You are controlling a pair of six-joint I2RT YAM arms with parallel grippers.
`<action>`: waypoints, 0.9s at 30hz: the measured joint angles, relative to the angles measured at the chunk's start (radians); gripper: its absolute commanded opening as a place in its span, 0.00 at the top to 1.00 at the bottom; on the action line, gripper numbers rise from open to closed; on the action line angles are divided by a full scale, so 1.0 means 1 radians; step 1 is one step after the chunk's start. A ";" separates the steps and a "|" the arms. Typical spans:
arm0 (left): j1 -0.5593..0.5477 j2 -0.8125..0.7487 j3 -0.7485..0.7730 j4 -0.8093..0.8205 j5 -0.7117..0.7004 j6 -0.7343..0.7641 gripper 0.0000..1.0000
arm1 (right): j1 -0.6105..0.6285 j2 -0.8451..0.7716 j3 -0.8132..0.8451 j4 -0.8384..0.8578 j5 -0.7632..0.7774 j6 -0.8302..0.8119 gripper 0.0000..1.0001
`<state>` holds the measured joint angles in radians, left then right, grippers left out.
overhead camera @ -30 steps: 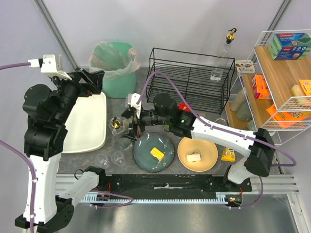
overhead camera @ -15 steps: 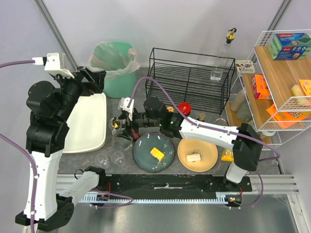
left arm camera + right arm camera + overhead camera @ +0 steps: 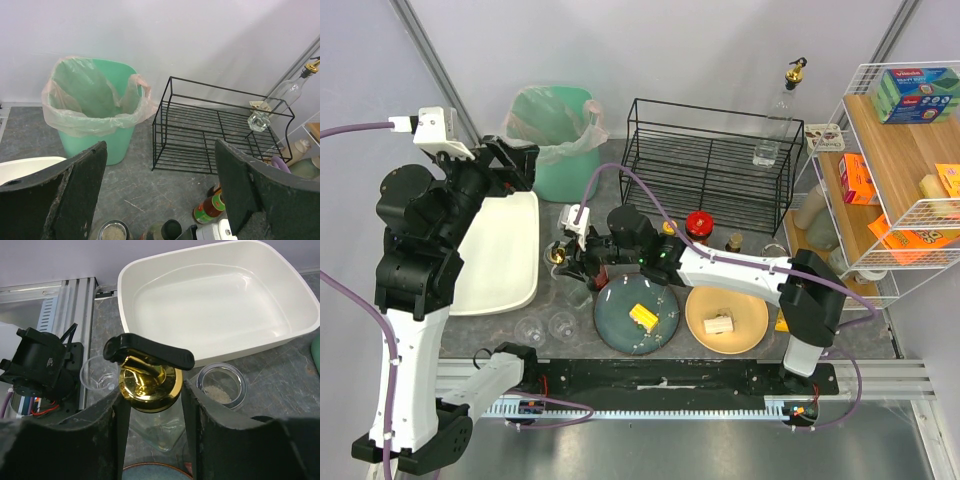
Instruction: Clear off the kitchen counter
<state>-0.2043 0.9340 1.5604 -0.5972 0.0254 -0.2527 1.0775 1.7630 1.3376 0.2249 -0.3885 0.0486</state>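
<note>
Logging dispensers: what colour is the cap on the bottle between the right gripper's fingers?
Gold cap, black lever; clearest in right wrist view.

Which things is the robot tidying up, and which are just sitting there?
Job things, I think: the counter, the bottle in the right pincer, the blue plate, the yellow plate, the small glasses, maybe the white tub.

Just sitting about: the green bin, the wire rack, the shelf and its boxes.
</note>
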 measured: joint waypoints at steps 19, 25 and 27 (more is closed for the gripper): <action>0.000 -0.004 0.000 0.000 -0.003 0.000 0.07 | 0.025 -0.005 0.004 -0.007 0.055 0.003 1.00; 0.000 -0.006 0.000 0.000 -0.018 0.000 0.07 | 0.032 -0.053 0.005 -0.040 0.059 0.001 1.00; 0.000 -0.006 0.000 0.000 -0.026 0.000 0.07 | 0.034 -0.080 0.009 -0.048 0.058 0.001 1.00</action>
<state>-0.2043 0.9283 1.5604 -0.5976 -0.0002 -0.2527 1.1110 1.6825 1.3464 0.1772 -0.3302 0.0494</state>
